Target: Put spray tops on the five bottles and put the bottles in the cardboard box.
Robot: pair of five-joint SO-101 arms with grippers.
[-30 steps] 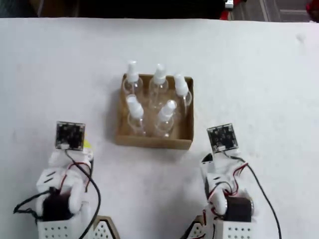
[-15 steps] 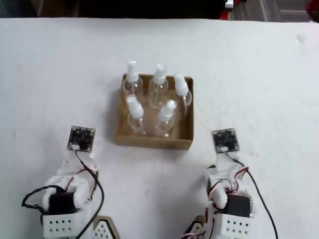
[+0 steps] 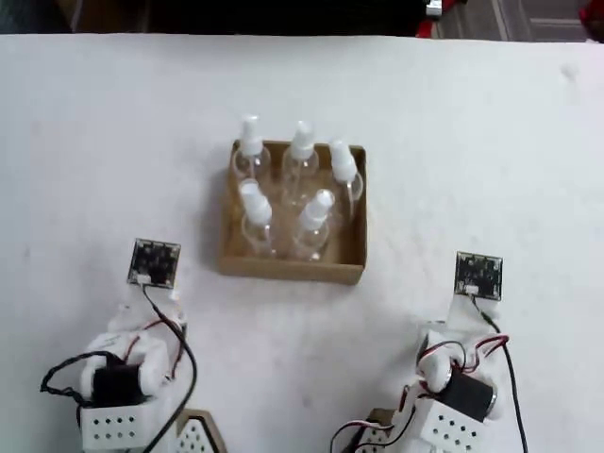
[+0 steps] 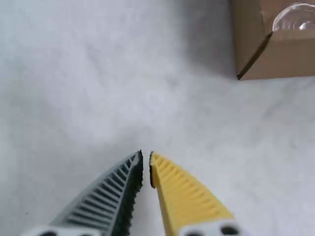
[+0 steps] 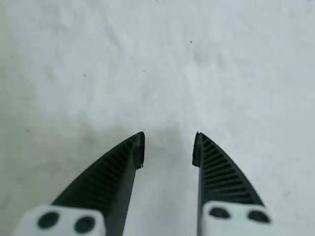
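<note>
All five bottles [image 3: 300, 175] have tops [image 3: 303, 140] on and stand in the box [image 3: 293, 269] mid-worktop [image 3: 472, 142]. Left jaws at its 8 o'clock are basically closed. Right jaws at 4 o'clock are open a bit, both empty.

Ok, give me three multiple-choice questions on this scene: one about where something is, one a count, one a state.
1. Where are the bottles? A loose on the table; B in the cardboard box; C on the floor.
2. How many bottles carry spray tops? A two; B three; C five.
3. How is the right tool? A open and empty; B shut on a bottle; C shut on a spray top.
Answers: 1 B, all stand inside its walls. 2 C, each bottle has a white top. 3 A, its jaws stand apart over the table with nothing between them.
</note>
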